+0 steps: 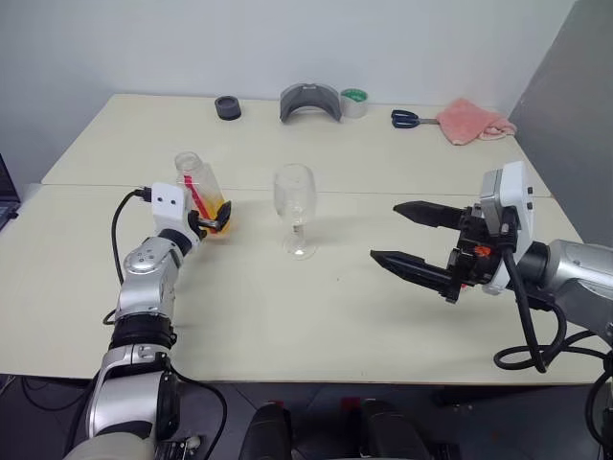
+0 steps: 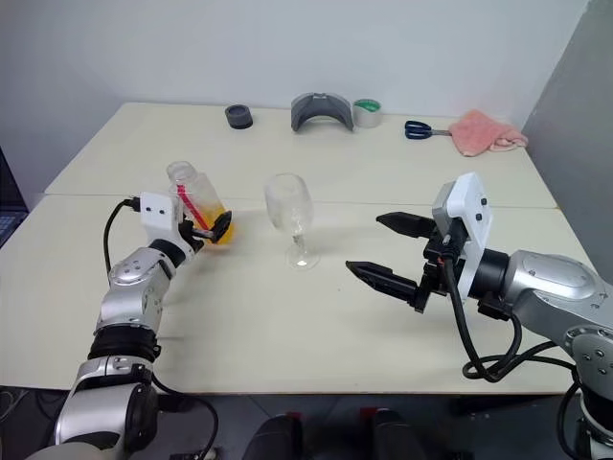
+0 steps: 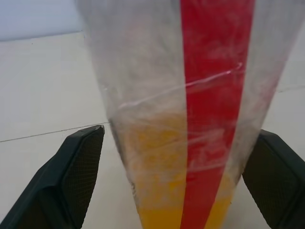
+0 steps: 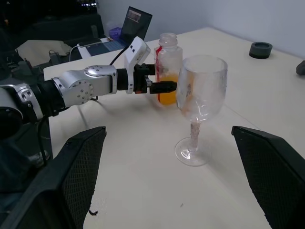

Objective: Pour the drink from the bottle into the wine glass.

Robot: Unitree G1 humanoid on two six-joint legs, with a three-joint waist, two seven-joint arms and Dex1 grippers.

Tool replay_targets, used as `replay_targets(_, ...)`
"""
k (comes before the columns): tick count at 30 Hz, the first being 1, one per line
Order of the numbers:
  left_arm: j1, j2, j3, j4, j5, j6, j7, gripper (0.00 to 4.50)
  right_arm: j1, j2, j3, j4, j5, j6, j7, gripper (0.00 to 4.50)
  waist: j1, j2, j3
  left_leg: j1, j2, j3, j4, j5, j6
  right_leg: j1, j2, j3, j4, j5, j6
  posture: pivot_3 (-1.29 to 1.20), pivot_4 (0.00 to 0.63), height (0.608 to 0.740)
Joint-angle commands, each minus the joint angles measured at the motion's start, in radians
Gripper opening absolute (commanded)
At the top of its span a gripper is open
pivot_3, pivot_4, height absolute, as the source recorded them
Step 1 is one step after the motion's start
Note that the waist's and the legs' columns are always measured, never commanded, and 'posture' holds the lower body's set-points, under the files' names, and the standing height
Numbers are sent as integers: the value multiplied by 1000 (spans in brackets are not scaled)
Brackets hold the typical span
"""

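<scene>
Squarish clear plastic bottle [image 1: 200, 195], rounded stemmed wine glass [image 1: 295, 211]

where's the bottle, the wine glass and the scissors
bottle [image 1: 196, 182]: left eye view, clear upper body
wine glass [image 1: 294, 193]: left eye view, bowl
scissors [image 1: 406, 119]: left eye view, dark handles

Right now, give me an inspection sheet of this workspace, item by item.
Surface: pale table, a seam across it.
Job's things: bottle uncapped, upright, orange drink in its lower part; wine glass empty, upright.
Clutter: far edge holds black ring, grey curved piece, tape roll, scissors, pink cloth.
Grippers: left gripper open, fingers flanking the bottle; right gripper open, empty.
Cables: black cable at right wrist.
Surroundings: laptop beyond the table.
</scene>
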Motion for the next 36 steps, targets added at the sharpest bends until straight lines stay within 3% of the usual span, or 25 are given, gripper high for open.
replay_targets(1, -66, 12, 0, 62, 12, -78, -18, 4500, 13, -35, -47, -16, 35, -8, -11, 4492, 0, 0, 0, 0, 0, 0, 0, 0, 0, 0, 0, 0, 0, 0, 0, 0, 150, 740)
replay_targets(2, -78, 11, -1, 84, 14, -91, -21, 4500, 17, -41, -50, -12, 38, -11, -12, 4492, 0, 0, 0, 0, 0, 0, 0, 0, 0, 0, 0, 0, 0, 0, 0, 0, 150, 740)
replay_targets(5, -104, 10, -2, 134, 23, -125, -23, 3863, 24, -53, -49, -1, 31, -21, -11, 4500, 0, 0, 0, -1, 0, 0, 0, 0, 0, 0, 0, 0, -1, 0, 1, 0, 150, 740)
replay_targets(11, -126, 11, -4, 177, 24, -160, -36, 1993, 36, -56, -47, 7, 13, -34, -11, 4500, 0, 0, 0, -1, 0, 0, 0, 0, 0, 0, 0, 0, -1, 1, 1, 0, 150, 740)
replay_targets(13, -136, 14, -3, 186, 25, -166, -38, 1643, 25, -47, -38, 2, 16, -37, -29, 4500, -1, 0, 0, -1, 0, 0, 0, 0, 0, 0, 0, 0, -1, 1, 1, 0, 150, 740)
replay_targets(20, -189, 27, -34, 174, 72, -180, -22, 1610, -26, -28, -14, 3, -5, -61, -74, 4500, 0, 0, 0, -2, 0, 0, 0, 0, 0, 0, 0, -1, -1, 1, 1, 0, 150, 740)
replay_targets(27, -355, 39, -125, 177, 159, -159, -54, 1610, -58, 41, 3, 3, -79, -114, -146, 4500, 3, -1, 1, -6, 0, -1, 1, 0, 0, -2, 0, -2, -3, 1, 2, 0, 150, 740)
replay_targets(36, -518, 83, -267, 240, 297, -326, -147, 1610, -68, 174, 117, -4, -224, -192, -179, 4500, -1, -1, 1, -6, 0, 0, 1, 0, 0, -3, 0, -1, -3, 1, 2, 0, 150, 740)
